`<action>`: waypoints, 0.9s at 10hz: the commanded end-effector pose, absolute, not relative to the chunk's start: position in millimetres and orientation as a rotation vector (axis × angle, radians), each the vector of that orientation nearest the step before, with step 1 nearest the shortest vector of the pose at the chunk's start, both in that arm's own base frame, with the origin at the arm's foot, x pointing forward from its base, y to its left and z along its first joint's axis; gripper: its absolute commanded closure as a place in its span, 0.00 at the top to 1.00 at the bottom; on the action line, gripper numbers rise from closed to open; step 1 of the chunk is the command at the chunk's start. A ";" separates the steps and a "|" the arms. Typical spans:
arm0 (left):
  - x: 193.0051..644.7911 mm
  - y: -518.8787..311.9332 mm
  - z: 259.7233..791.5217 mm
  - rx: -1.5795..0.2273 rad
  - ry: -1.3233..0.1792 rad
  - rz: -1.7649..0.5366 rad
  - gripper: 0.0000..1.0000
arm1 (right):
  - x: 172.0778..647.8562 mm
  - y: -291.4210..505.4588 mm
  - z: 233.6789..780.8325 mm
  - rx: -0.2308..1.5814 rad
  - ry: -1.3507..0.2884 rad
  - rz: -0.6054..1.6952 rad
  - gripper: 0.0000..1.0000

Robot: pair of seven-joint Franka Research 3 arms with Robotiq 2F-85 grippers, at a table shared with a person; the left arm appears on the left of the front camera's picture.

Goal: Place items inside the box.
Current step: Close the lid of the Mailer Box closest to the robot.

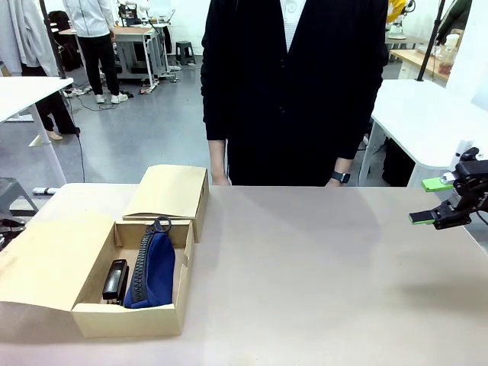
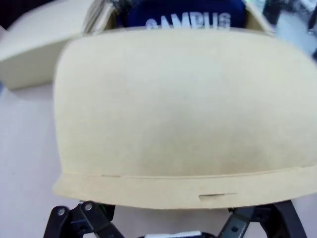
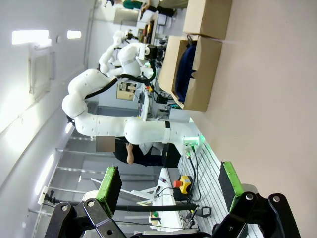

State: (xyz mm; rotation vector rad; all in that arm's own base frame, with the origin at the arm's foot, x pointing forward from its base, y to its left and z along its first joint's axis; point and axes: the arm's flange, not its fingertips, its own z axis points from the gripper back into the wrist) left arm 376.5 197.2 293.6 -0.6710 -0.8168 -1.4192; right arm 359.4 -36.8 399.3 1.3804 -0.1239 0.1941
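Front view: the box [image 1: 91,305] sits open at the tabletop's near-left corner, holding the navy pouch [image 1: 152,271] and, beside it, the black stapler [image 1: 115,280]. At the right edge the right gripper [image 1: 441,204] hangs empty, jaws spread wide. Packing looks nearly finished; closing the flap [image 2: 183,114] seems next. Left gripper: open wide.

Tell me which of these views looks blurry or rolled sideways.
Left wrist view: soft and out of focus, the box flap too close, "CAMPUS" on the navy pouch smeared. Right wrist view: rolled sideways, wide-angle bending. Front view: sharp and evenly lit.
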 end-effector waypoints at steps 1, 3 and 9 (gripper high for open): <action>373.4 217.8 276.9 -0.766 -0.994 -1.382 1.00 | 360.4 -37.8 403.7 1.400 -0.131 0.189 1.00; 368.3 207.8 293.7 -0.868 -1.142 -1.322 1.00 | 360.4 -37.8 403.7 1.400 -0.131 0.189 1.00; 359.1 120.6 348.2 -0.998 -1.330 -1.330 1.00 | 360.4 -37.8 403.7 1.400 -0.131 0.189 1.00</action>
